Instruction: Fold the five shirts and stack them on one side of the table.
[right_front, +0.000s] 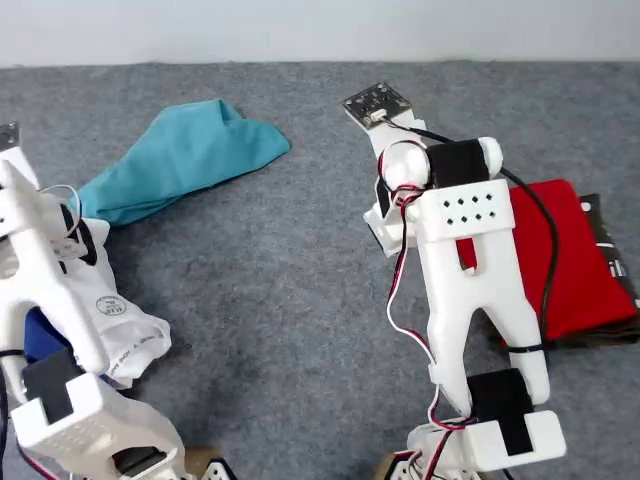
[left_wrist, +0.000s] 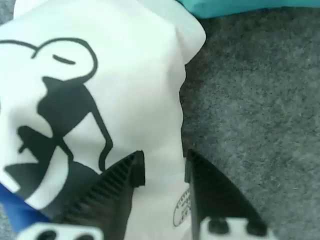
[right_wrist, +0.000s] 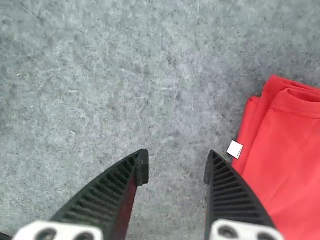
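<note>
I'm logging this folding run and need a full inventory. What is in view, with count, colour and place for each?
teal shirt: 1, teal, crumpled at the table's far left.
white shirt: 1, white with black print, near left, under the left arm.
blue shirt: 1, blue, peeking from beneath the white shirt.
red shirt: 1, red, folded, right side.
dark garment: 1, black, under the red shirt.
table: 1, grey felt surface.
left gripper: 1, black, open over the white shirt.
right gripper: 1, black, open above the bare table beside the red shirt.
</note>
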